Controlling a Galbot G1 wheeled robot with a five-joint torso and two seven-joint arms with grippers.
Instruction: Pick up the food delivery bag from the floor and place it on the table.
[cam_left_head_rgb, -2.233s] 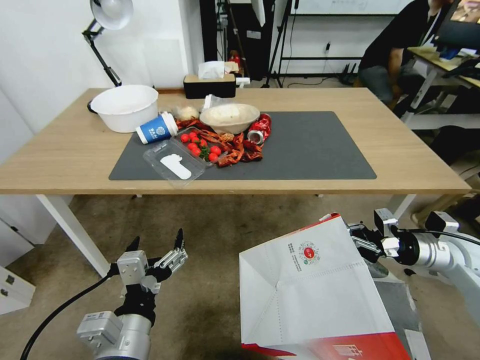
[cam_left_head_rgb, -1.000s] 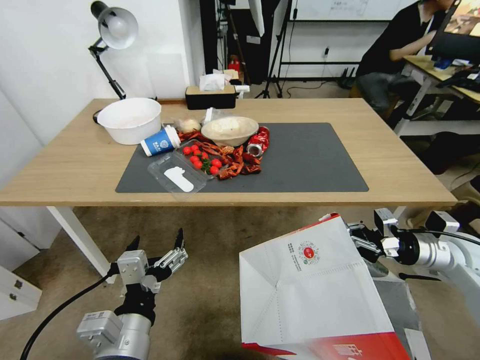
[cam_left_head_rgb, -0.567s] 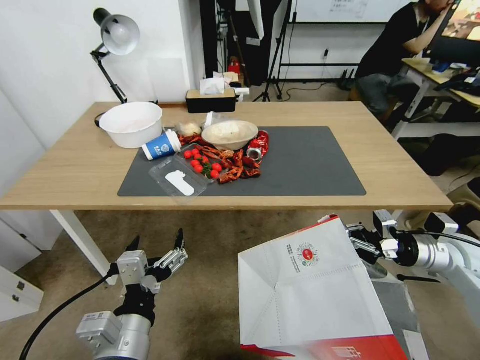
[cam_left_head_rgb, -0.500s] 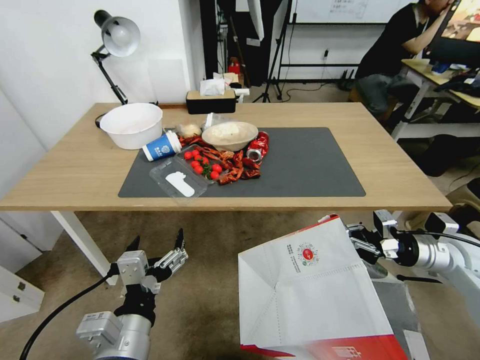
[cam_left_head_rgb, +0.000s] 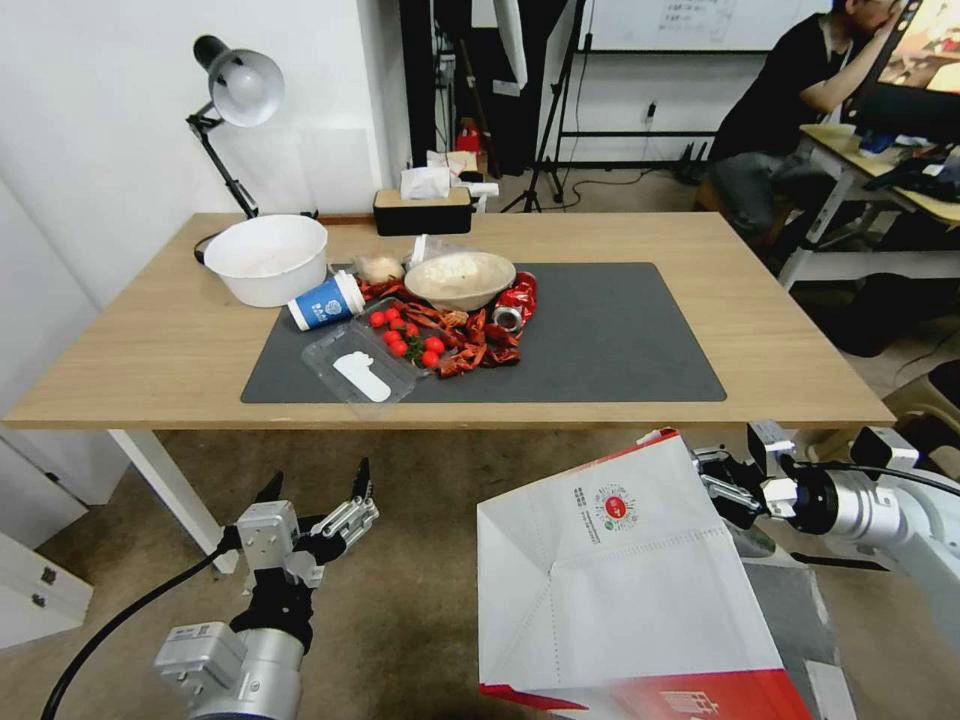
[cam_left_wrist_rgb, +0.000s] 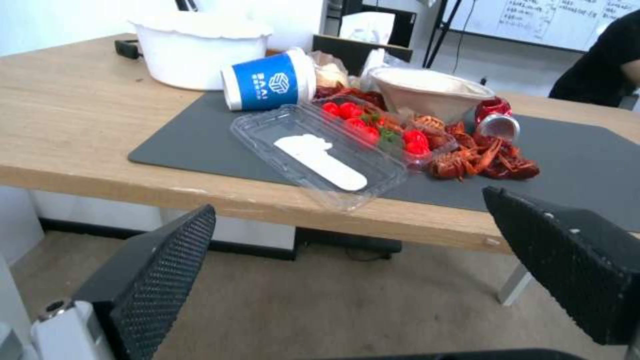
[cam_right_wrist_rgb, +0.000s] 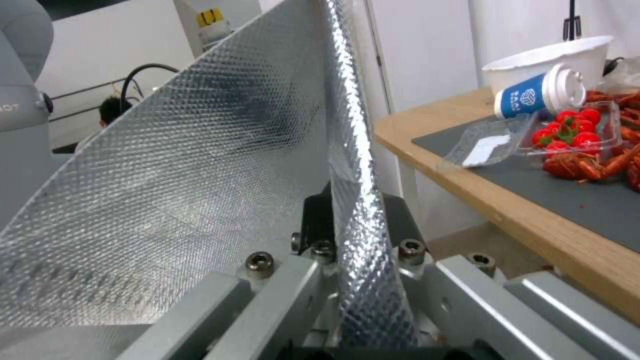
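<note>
Two tools appear before the desk (cam_left_head_rgb: 150, 340), a wide light-wood surface on white legs carrying a dark grey mat (cam_left_head_rgb: 600, 330). At about 4 o'clock in the head view, the right tool (cam_left_head_rgb: 722, 487) is clamped on the upper edge of the food delivery bag (cam_left_head_rgb: 620, 590), which hangs off the floor below the level of the desk top and in front of its near edge, white side panel and small round red logo (cam_left_head_rgb: 614, 507) facing the camera. In the right wrist view the silver foil lining (cam_right_wrist_rgb: 200, 190) of the bag wall runs between the metal fingers (cam_right_wrist_rgb: 280, 295), which are closed tight on it. At about 7 o'clock in the head view, the left tool (cam_left_head_rgb: 312, 492) hovers high over the floor with its fingers spread wide and holding nothing; in the left wrist view its two black textured pads (cam_left_wrist_rgb: 160, 270) stand well apart, framing the desk edge. On the left half of the mat lie a blue paper cup (cam_left_head_rgb: 326, 300) on its side, a clear plastic tray (cam_left_head_rgb: 372, 355) with cherry tomatoes (cam_left_head_rgb: 405, 335), red crayfish shells (cam_left_head_rgb: 470, 345), a beige bowl (cam_left_head_rgb: 460, 278) and a crushed red can (cam_left_head_rgb: 514, 298). At 11 o'clock on the desk stand a white bowl (cam_left_head_rgb: 265, 258) and a desk lamp (cam_left_head_rgb: 235, 95); a tissue box (cam_left_head_rgb: 422, 205) sits at the far edge.
</note>
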